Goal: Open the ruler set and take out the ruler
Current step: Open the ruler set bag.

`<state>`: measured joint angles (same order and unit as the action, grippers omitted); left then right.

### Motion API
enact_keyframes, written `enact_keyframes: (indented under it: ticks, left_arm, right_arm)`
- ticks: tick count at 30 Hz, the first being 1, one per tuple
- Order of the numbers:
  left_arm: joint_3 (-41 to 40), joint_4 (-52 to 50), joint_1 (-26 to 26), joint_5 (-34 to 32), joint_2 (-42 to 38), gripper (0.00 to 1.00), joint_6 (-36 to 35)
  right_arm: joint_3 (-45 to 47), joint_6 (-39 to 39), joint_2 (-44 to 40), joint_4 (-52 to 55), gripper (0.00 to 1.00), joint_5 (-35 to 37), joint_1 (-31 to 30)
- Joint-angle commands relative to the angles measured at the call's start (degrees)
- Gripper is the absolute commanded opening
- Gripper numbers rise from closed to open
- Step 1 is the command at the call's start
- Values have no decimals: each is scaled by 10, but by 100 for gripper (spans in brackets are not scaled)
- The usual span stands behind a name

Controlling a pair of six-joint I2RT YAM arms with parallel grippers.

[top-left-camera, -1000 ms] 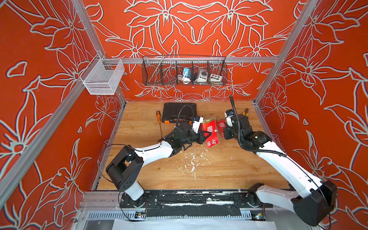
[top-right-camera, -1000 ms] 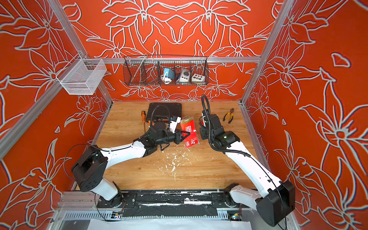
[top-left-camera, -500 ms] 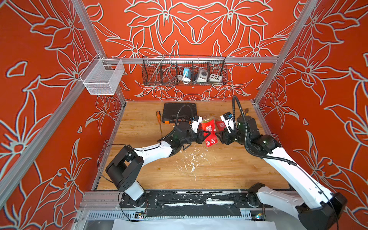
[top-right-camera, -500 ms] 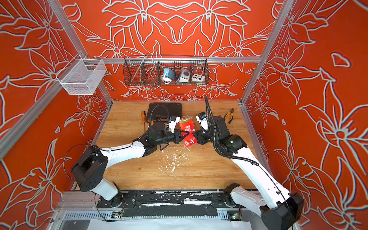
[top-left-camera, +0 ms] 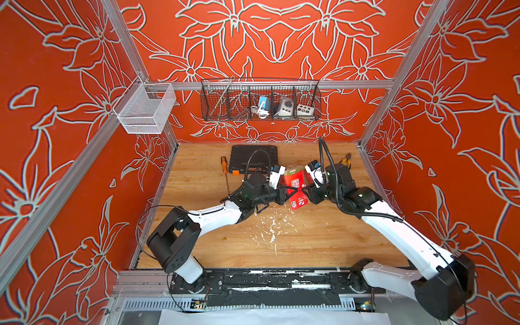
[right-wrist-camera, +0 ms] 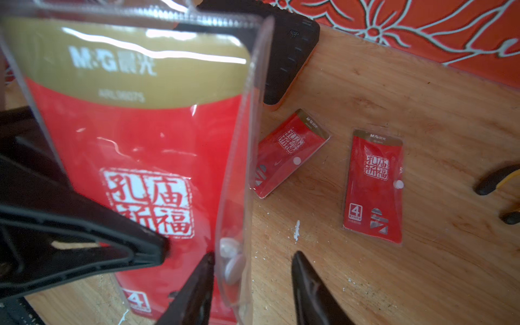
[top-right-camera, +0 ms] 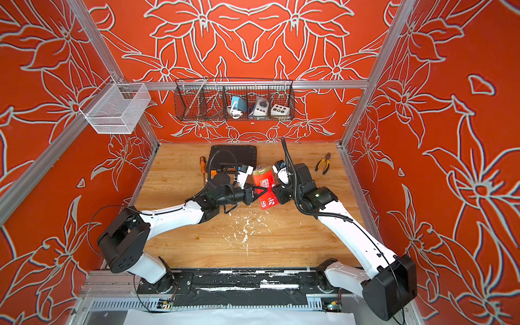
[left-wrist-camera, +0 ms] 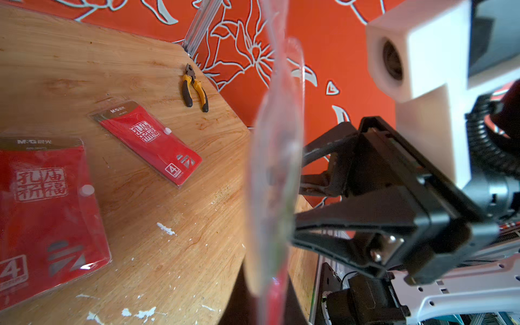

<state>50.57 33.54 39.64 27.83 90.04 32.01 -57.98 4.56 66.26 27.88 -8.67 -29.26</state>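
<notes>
Left tool clamps raised ruler set | right tool parted astride its edge | both outstretched

Both arms reach in from the near rail and meet tip to tip over the middle. The left arm stretches low and long. The left tool is turned on its side and clamped on the ruler set. The right arm rises to a bent wrist. The right tool faces the left one, jaws parted, with the set's edge between them.
</notes>
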Motion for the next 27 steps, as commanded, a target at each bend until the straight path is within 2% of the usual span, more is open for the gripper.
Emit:
enact_keyframes:
  ticks: [1,6,12,14,18,20,23,27]
  left_arm:
    - [-2,38,-1,34,-25,0,2]
    - [0,41,-3,47,-24,0,2]
    - [-4,47,-5,61,-28,0,-1]
    - [-7,52,-5,68,-30,0,-1]
    - [-12,56,-7,74,-33,0,-4]
    - [-15,56,-9,78,-34,0,-4]
    - [-22,58,-16,76,-37,0,-5]
    - [-35,62,-31,75,-40,0,0]
  right_arm:
    - [9,-29,-8,-6,38,6,1]
    - [14,-45,-9,-1,29,10,1]
    - [23,-45,-10,-11,26,22,2]
    - [24,-43,-11,-18,22,17,3]
    - [23,-46,-19,-27,7,-22,3]
    - [27,-47,-30,-34,3,-49,3]
    - [25,-48,-47,-30,0,-83,4]
    - [20,-48,-66,-7,0,-88,5]
